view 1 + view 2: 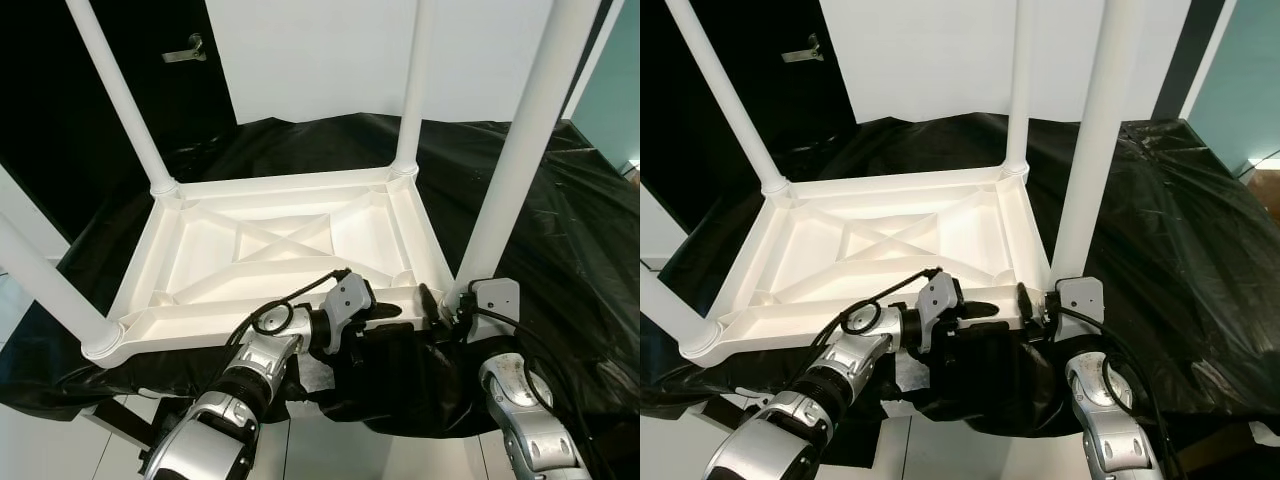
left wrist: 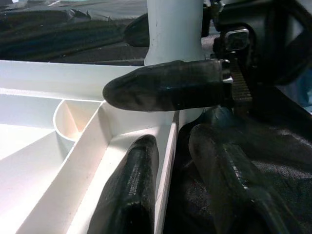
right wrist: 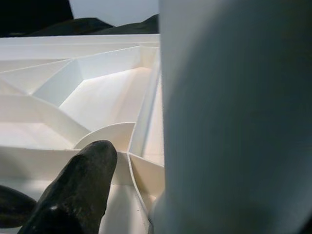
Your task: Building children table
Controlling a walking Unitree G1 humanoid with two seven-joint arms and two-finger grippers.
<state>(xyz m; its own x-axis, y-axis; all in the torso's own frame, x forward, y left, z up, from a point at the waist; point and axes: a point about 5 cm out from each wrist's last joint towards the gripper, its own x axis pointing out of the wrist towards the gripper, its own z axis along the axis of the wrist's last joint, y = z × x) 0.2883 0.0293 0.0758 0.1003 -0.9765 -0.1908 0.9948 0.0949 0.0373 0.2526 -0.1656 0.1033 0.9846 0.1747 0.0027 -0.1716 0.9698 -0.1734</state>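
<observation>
A: Left gripper [image 1: 400,312], state?

B: Mine's parted a little, straddling the near rim of the table [image 1: 290,250]. In my left wrist view one finger [image 2: 129,195] lies inside the tray on the white rib, the other [image 2: 229,180] outside on the black sheet [image 1: 560,220]. So the rim sits between them; can't tell how hard it's clamped.

A: Right gripper [image 1: 447,305]?

B: At the near right corner, right by the leg [image 1: 515,150]. One finger crosses in front of that leg's base in the left wrist view. My right wrist view has one fingertip [image 3: 80,187] over the corner pocket, with the leg just beside it. Spread of those fingers: can't tell.

A: The table itself?

B: White plastic, upside down on the black sheet, underside up. Crossed ribs in the middle, curved pockets at the corners. Four white legs stand upright in the corner sockets, two far, two near. Near edge is right at my grippers.

A: Background?

B: Dark door with a handle [image 1: 185,50] far left, white wall behind.
</observation>
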